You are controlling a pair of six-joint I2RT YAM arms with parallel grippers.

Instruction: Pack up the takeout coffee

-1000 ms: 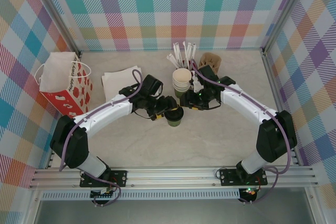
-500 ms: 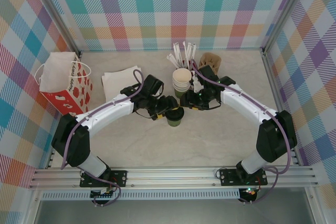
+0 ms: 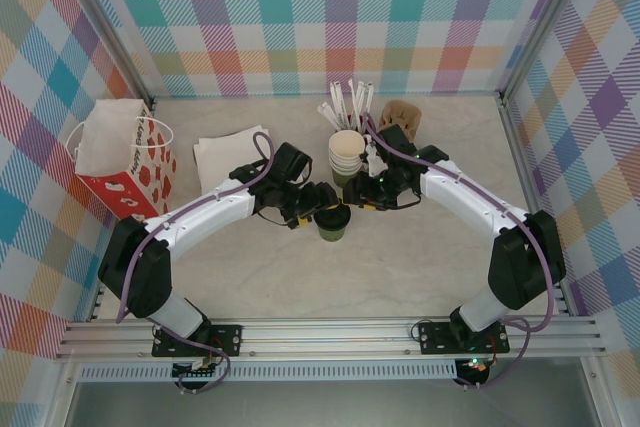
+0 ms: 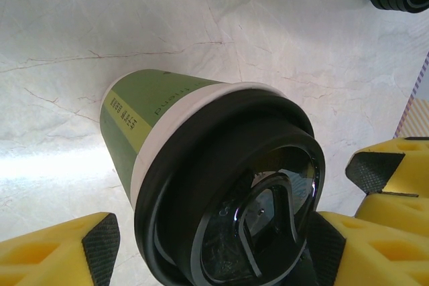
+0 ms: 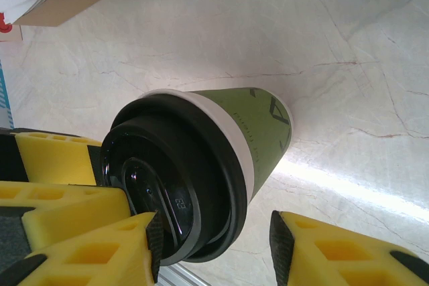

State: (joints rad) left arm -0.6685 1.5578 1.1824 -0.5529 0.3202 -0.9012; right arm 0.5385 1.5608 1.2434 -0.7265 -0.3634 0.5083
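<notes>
On the marbled table (image 3: 400,267) we saw the red bag (image 3: 125,157) far left and the green cup (image 3: 333,231) upright at centre. The left gripper (image 4: 208,252) and right gripper (image 5: 213,249) each stood with jaws parted near its lid (image 4: 255,185), gripping nothing. We judged a lopsided squeeze could pop the lid or tip the cup. Nothing had visibly moved since a second before.

I saw the takeout coffee (image 4: 131,122) was dark green with a lighter green label patch, white-banded under a glossy black lid (image 4: 234,199). The bench (image 4: 100,18) was cream marble with thin brown veins. The left end effector (image 4: 211,249) had yellow fingers (image 4: 47,259) with black pads (image 4: 102,246). The walls (image 3: 340,17) wore pastel plaid.
</notes>
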